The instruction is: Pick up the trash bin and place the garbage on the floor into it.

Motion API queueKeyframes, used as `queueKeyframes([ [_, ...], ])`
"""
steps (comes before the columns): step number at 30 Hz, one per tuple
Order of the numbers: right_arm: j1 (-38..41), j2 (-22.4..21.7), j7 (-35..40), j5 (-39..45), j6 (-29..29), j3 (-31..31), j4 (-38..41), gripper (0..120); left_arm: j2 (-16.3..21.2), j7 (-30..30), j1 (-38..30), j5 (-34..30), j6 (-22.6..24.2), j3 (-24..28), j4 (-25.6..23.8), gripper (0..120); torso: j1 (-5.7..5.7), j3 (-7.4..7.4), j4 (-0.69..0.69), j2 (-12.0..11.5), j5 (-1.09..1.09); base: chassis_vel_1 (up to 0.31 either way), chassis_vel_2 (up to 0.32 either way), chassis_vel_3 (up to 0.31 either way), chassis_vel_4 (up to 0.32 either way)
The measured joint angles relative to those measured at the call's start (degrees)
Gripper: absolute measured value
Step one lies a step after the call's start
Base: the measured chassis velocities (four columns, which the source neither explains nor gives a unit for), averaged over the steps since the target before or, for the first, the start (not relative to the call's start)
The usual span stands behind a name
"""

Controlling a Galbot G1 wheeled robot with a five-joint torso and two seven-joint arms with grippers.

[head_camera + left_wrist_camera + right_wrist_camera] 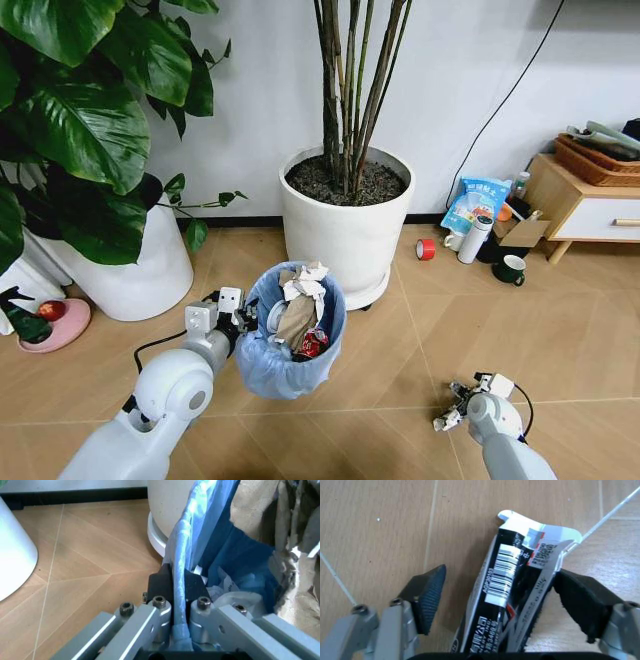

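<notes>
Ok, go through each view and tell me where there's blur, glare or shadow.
Head view: even light, soft shadow under the trash bin, all fairly sharp. Left wrist view: the left gripper and blue bag rim are close and soft. Right wrist view: the barcode on the wrapper is crisp, with slight sheen on the floor.

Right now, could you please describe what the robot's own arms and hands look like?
Both arms are smooth, rounded, light grey-white shells. Each hand, left hand and right hand, is bare silver metal linkage with visible bolts, ending in black textured pads. Thin black cables loop beside each wrist.
</notes>
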Motion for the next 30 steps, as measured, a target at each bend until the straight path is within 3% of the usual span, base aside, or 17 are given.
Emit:
queueKeyframes([
  [22, -2.4, 0.0, -0.3, -4.0, 1.1, -0.3, 2.8, 24, -0.1, 0.0, 0.1, 0.1, -0.2, 0.0, -0.4, 0, 0.02, 0.05, 0.04, -0.1, 0.18, 0.000, 0.000, 0.000, 0.000],
  [26, -3.1, 0.3, -0.2, -5.3, 1.1, -0.2, 4.3, 15, -0.2, 0.0, 0.1, 0.1, -0.2, 0.1, -0.6, 0, 0.02, 0.05, 0.13, -0.1, 0.34, 0.000, 0.000, 0.000, 0.000],
  [30, -4.2, 0.3, 0.0, -6.4, 1.1, 0.4, 6.7, 6, -0.2, 0.0, 0.3, 0.1, -0.2, 0.1, -0.6, 0, 0.03, 0.05, 0.10, -0.1, 0.28, 0.000, 0.000, 0.000, 0.000],
])
